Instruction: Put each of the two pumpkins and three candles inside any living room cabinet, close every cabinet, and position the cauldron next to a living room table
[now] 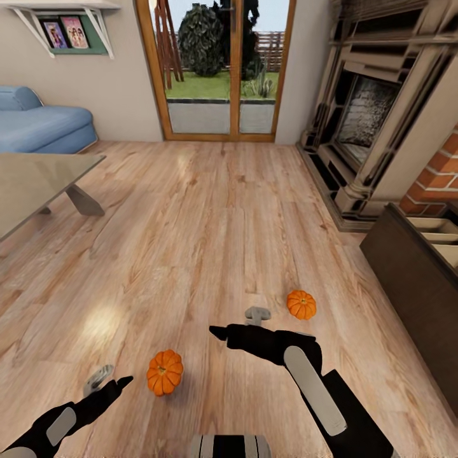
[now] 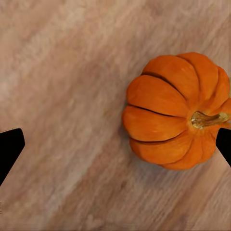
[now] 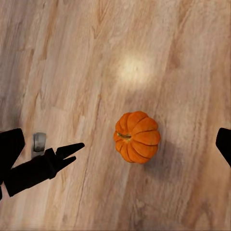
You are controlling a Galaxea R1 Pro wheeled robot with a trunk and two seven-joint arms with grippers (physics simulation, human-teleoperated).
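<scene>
in the head view, two pumpkins sat on the light plank floor [image 1: 210,216]. the nearer pumpkin [image 1: 165,372] lay close to the bottom edge of the view, just beside the left gripper [image 1: 109,379], whose dark fingers pointed toward it without touching. the farther pumpkin [image 1: 301,304] sat apart, toward the dark-brown cabinet [image 1: 413,286] that ran along the right edge of the floor, with pale shapes showing in its open top. the right gripper [image 1: 238,326] hung over the floor between the two pumpkins, pointing to the left; from here i could not tell how wide it stood. the grey glossy table [image 1: 38,181] stood at the left edge of the floor, a blue sofa [image 1: 41,124] behind it. glazed wooden doors [image 1: 222,70] closed the far wall, and the beige-and-black fireplace [image 1: 369,114] stood at the right, beyond the cabinet.

in the left wrist view, the nearer pumpkin [image 2: 175,110] lay on the boards with its stem sideways, close to one black fingertip [image 2: 224,144]; the other fingertip [image 2: 9,151] was well apart, so the gripper stood wide, holding nothing.

in the right wrist view, the same pumpkin [image 3: 137,137] rested on the floor between the two widely spread fingertips [image 3: 9,147] of the right gripper, untouched. the left gripper [image 3: 53,159] reached in near it.
</scene>
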